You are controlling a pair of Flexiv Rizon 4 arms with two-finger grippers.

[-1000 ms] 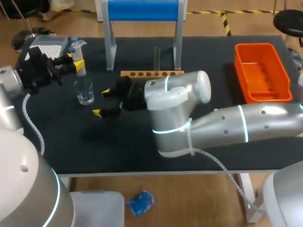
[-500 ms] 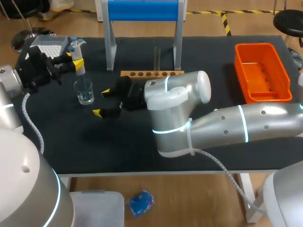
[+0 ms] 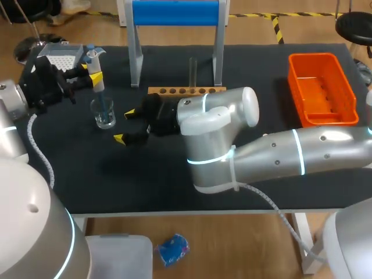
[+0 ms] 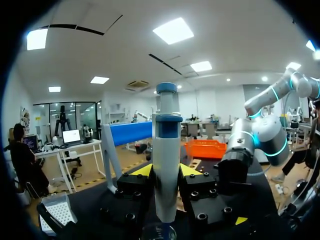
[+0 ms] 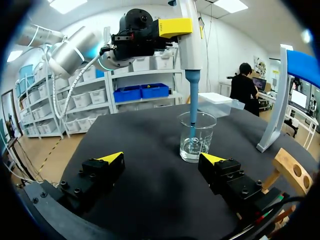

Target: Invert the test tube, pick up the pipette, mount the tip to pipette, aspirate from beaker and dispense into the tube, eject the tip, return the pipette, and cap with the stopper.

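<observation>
Orange bin (image 3: 322, 56) on black table (image 3: 116, 174) right; blue-topped frame (image 3: 175, 13) rear centre.

My left arm (image 3: 11, 110) comes in from the left side and holds the left tool (image 3: 94, 75) level, pointing sideways toward the middle of the tabletop (image 3: 145, 174). Its yellow-tipped fingers (image 4: 142, 170) press an upright pipette (image 4: 166, 145) from both sides. My right arm (image 3: 302, 151) reaches across past the middle with its elbow bent and its wrist low over the tabletop. The right tool (image 3: 127, 124) faces the left tool. Its two fingers are spread wide apart, with nothing gripped between them.
</observation>
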